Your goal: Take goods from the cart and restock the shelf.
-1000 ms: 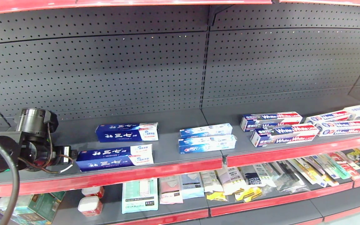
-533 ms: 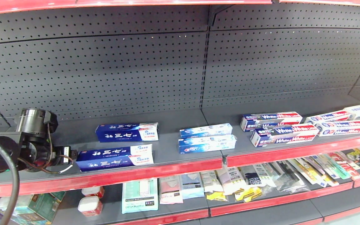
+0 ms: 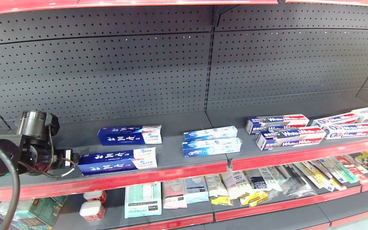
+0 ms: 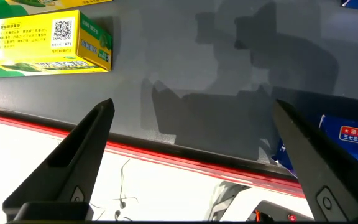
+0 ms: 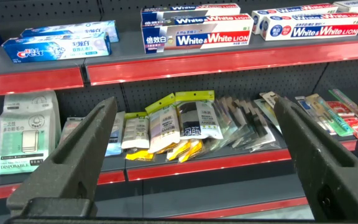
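Note:
The grey shelf board (image 3: pixel 177 124) with a red front lip carries toothpaste boxes. Two dark blue boxes (image 3: pixel 117 160) lie at the left, two light blue ones (image 3: pixel 211 147) in the middle, and white ones (image 3: pixel 290 137) at the right. My left arm (image 3: pixel 30 143) rests at the shelf's left end, beside the nearer dark blue box. My left gripper (image 4: pixel 192 106) is open and holds nothing, over the shelf's front edge between a yellow box (image 4: pixel 42 40) and a dark blue box (image 4: pixel 353 134). My right gripper (image 5: pixel 196 102) is open and holds nothing, back from the shelves and facing them.
A perforated back wall (image 3: pixel 139 70) rises behind the boxes, with bare board along it. The lower shelf (image 3: pixel 267 207) holds packets (image 3: pixel 235 187), small red-and-white jars (image 3: pixel 91 210) and green boxes (image 3: pixel 34 210). In the right wrist view the packets (image 5: pixel 179 121) lie under the white boxes (image 5: pixel 191 34).

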`<state>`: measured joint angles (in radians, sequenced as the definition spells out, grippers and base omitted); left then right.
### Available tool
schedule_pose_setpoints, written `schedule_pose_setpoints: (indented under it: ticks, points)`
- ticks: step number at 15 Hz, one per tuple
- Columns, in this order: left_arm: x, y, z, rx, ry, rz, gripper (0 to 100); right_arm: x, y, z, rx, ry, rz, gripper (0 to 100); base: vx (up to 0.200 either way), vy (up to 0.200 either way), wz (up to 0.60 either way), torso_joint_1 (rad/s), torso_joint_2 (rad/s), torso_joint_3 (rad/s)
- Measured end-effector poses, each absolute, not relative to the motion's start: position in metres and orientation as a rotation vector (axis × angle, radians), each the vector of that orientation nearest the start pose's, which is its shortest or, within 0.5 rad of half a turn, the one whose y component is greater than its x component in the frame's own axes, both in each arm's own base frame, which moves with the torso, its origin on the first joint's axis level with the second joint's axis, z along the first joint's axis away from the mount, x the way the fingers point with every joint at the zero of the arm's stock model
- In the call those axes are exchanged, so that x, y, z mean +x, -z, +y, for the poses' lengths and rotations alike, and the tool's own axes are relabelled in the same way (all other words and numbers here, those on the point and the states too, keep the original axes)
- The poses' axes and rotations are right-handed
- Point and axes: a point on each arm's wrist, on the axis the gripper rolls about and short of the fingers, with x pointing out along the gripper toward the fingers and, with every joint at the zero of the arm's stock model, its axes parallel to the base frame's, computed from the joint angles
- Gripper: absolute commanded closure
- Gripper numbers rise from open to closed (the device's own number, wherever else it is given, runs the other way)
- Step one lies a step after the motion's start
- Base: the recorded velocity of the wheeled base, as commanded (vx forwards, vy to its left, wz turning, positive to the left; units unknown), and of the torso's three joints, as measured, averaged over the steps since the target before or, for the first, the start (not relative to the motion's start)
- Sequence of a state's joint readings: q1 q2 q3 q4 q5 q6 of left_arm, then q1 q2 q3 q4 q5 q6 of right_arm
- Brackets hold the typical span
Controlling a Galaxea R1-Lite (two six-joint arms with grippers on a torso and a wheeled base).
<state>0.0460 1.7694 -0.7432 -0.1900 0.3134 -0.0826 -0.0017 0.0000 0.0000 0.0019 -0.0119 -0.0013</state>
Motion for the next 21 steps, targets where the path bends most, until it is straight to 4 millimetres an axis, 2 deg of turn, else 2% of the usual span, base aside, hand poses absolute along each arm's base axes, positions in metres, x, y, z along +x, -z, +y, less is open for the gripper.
schedule_pose_setpoints:
  ticks: [12,15,18,21]
  points:
    - [0.282,-0.110,0.017,0.043,-0.366,0.810,0,-0.023,-0.075,0.000,-0.001,0.014,0.002,0,0.000,0.000,0.00,0.000,0.00,0.000]
    - [0.274,-0.124,0.019,0.039,-0.369,0.767,0,-0.023,-0.075,0.000,-0.001,0.014,0.002,0,0.000,0.000,0.00,0.000,0.00,0.000]
    - [0.248,-0.150,0.020,0.033,-0.362,0.684,0,-0.023,-0.075,0.000,-0.001,0.014,0.002,0,0.000,0.000,0.00,0.000,0.00,0.000]
    - [0.199,-0.170,0.017,0.019,-0.307,0.602,0,-0.023,-0.075,0.000,-0.001,0.014,0.002,0,0.000,0.000,0.00,0.000,0.00,0.000]
